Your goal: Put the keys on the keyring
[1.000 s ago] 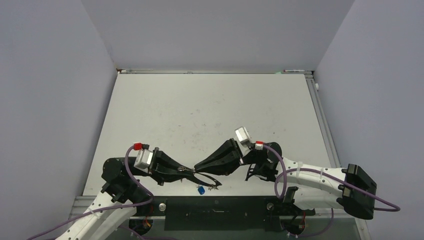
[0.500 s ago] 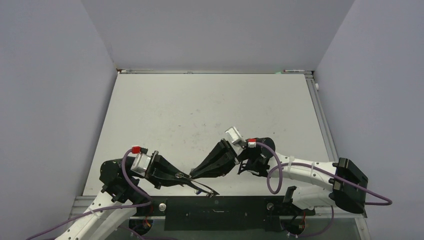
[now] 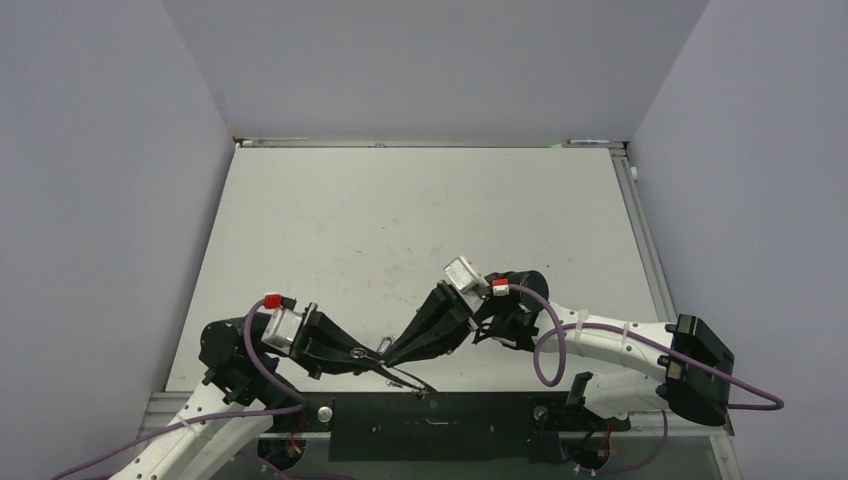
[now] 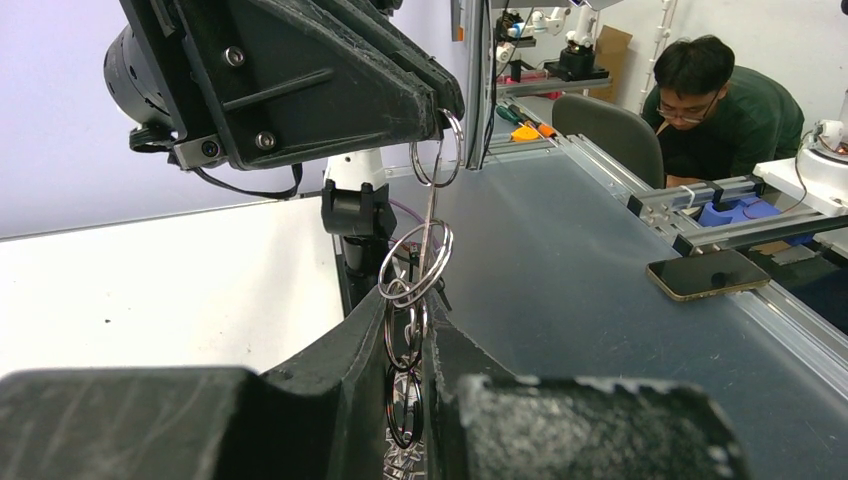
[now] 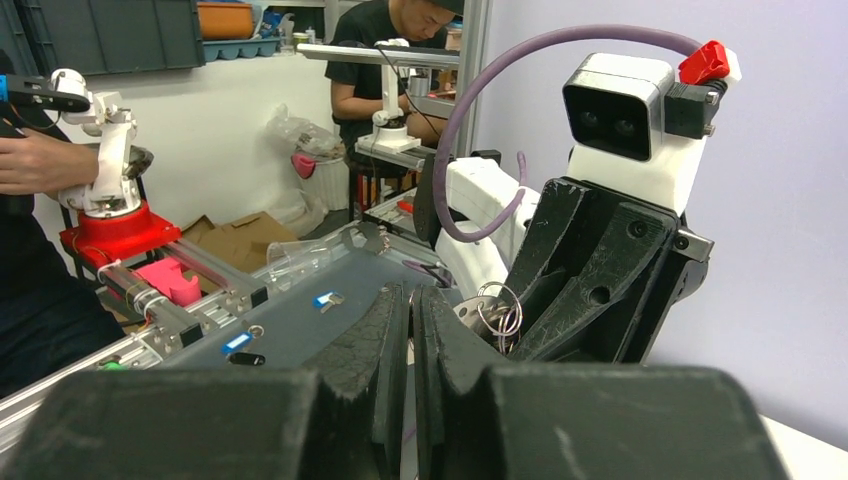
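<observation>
Both grippers meet tip to tip at the table's near edge. My left gripper (image 3: 372, 357) (image 4: 408, 310) is shut on the keys (image 4: 405, 405), a small dark oval loop squeezed between its fingers, with linked silvery rings (image 4: 415, 262) sticking up out of the gap. My right gripper (image 3: 392, 355) (image 5: 410, 295) is shut on the keyring (image 4: 437, 148), a thin silvery ring pinched at its tip just above those rings. A thin wire (image 3: 425, 388) runs from there over the near edge. In the right wrist view the silvery rings (image 5: 498, 313) sit just right of my shut fingers.
The white table (image 3: 420, 220) stretches behind the arms, walled at left, back and right. A dark metal platform (image 3: 430, 412) runs along its near edge; two blue-tagged keys (image 5: 327, 298) (image 5: 238, 342) lie on it. A phone (image 4: 700, 273) rests further along.
My right gripper has turned a little, still meeting the left gripper's tip, and the left has shifted slightly toward the near edge. The blue tag seen earlier below them no longer shows from above.
</observation>
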Available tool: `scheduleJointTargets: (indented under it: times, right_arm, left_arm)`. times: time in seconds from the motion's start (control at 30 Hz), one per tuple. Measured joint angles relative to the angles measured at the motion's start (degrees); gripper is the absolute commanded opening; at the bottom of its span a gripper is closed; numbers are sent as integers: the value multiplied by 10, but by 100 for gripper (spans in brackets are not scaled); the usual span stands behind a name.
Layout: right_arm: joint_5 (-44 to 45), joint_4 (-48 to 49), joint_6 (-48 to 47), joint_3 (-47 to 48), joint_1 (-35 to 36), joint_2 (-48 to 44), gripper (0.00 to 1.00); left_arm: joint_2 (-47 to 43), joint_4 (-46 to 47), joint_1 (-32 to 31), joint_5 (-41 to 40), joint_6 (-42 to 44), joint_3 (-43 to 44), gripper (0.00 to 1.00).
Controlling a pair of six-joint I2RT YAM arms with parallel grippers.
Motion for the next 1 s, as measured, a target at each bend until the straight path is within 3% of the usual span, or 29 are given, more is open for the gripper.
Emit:
scheduleJointTargets:
  times: [0.7, 0.77, 0.83, 0.9, 1.0]
  right_arm:
    - [-114, -139, -13, 135, -16, 67, 5]
    - [-116, -183, -44, 138, -17, 60, 5]
    - [-113, -255, -94, 144, -19, 46, 5]
    - [-105, -327, -142, 151, -19, 31, 5]
    - [-90, -408, -198, 154, -19, 13, 5]
  left_arm:
    - [1, -12, 0, 3, 7, 0, 0]
    - [0, -30, 0, 0, 18, 0, 15]
    - [-3, -52, 0, -7, 32, 1, 40]
    - [-5, -69, 1, -22, 46, 4, 57]
    - [-9, -86, 2, -42, 60, 13, 71]
